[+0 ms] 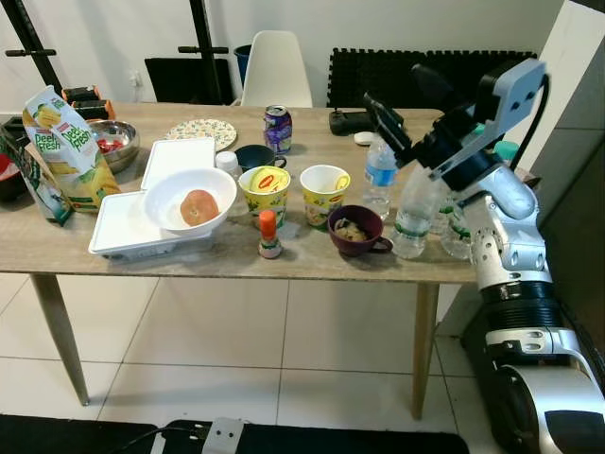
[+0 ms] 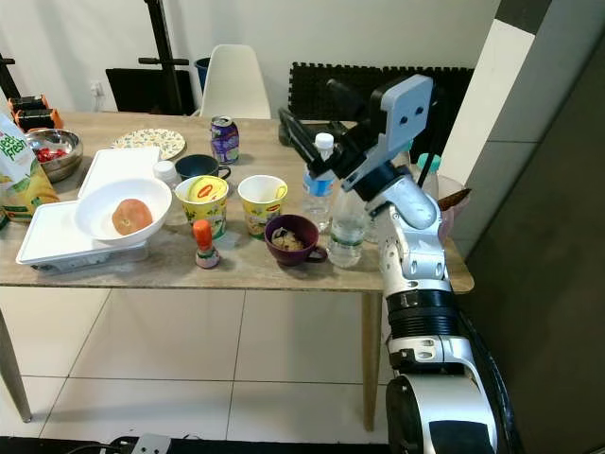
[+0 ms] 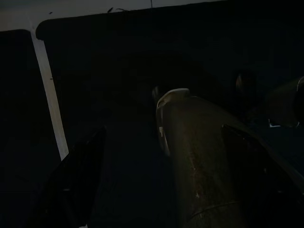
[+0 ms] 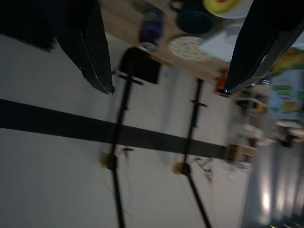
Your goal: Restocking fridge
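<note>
Near the desk's (image 1: 236, 260) front right edge stand clear water bottles (image 1: 412, 219), with a labelled one (image 1: 380, 178) just behind. These look light and slippery and would dent under a hard squeeze, so the firmer middle of the body seems the best hold. The right tool (image 1: 389, 121) hovers above them, fingers (image 4: 90, 45) well apart and empty. The left tool (image 3: 156, 171) hangs in shadow, fingers apart.

A yellow and green bag (image 1: 68, 142) standing at the left end of the table (image 1: 236, 260) bears the words "Peel Fresh". Lettering on the other containers is too small to read.
</note>
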Controlling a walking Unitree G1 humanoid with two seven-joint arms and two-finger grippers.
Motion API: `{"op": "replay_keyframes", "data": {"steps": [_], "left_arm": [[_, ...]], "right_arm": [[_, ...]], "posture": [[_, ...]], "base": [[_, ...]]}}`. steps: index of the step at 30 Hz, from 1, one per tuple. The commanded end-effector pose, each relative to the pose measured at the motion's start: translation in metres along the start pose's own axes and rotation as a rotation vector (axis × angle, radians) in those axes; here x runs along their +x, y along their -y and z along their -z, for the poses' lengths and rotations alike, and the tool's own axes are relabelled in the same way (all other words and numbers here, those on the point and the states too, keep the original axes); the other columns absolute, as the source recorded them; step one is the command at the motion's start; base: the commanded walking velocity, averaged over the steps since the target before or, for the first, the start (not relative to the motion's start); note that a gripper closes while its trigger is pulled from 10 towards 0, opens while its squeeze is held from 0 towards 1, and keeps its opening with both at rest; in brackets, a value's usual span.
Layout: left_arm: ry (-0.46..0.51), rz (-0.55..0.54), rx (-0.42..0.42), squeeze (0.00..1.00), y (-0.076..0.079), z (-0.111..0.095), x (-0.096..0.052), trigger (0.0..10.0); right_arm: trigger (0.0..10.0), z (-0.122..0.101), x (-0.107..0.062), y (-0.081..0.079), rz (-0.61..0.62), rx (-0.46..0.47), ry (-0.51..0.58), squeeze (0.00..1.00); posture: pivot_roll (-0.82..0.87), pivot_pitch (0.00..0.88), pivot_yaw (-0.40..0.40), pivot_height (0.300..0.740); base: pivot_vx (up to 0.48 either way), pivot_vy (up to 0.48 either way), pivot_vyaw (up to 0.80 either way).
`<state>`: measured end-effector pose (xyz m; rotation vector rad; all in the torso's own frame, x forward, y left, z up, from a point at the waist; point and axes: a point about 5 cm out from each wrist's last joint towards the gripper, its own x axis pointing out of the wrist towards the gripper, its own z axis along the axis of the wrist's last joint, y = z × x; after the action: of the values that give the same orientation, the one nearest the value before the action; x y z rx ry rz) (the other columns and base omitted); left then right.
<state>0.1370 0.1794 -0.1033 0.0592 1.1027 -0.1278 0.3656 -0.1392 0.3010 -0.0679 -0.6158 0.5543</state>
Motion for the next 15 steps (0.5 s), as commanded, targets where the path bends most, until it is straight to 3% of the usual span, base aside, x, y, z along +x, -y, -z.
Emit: {"op": "replay_keyframes", "data": {"steps": [1,3,5,8,15], "left_arm": [[-0.047,0.013,-0.005,0.0,0.004,0.013,-0.001,10.0],[-0.046,0.014,-0.004,0.0,0.004,0.013,-0.001,10.0],[-0.044,0.014,-0.003,0.0,0.003,0.012,-0.001,10.0],[-0.043,0.015,-0.003,0.0,0.004,0.011,-0.001,10.0],[-0.047,0.017,-0.006,0.0,0.005,0.013,-0.001,10.0]], "right_arm": [[10.0,-0.002,0.002,0.008,0.048,-0.033,-0.046,0.21],[10.0,-0.002,0.002,0.01,0.065,-0.04,-0.071,0.21],[10.0,0.005,0.0,0.017,0.105,-0.085,-0.154,0.0],[10.0,0.015,-0.006,0.027,0.176,-0.086,-0.238,0.0],[10.0,0.023,-0.011,0.036,0.261,-0.045,-0.314,0.0]], "posture": [[-0.02,0.019,-0.054,0.74],[-0.02,0.019,-0.054,0.74],[-0.02,0.013,-0.052,0.74],[-0.02,0.019,-0.053,0.74],[-0.02,0.023,-0.055,0.74]], "base": [[0.0,0.0,0.0],[0.0,0.0,0.0],[0.0,0.0,0.0],[0.0,0.0,0.0],[0.0,0.0,0.0]]}}
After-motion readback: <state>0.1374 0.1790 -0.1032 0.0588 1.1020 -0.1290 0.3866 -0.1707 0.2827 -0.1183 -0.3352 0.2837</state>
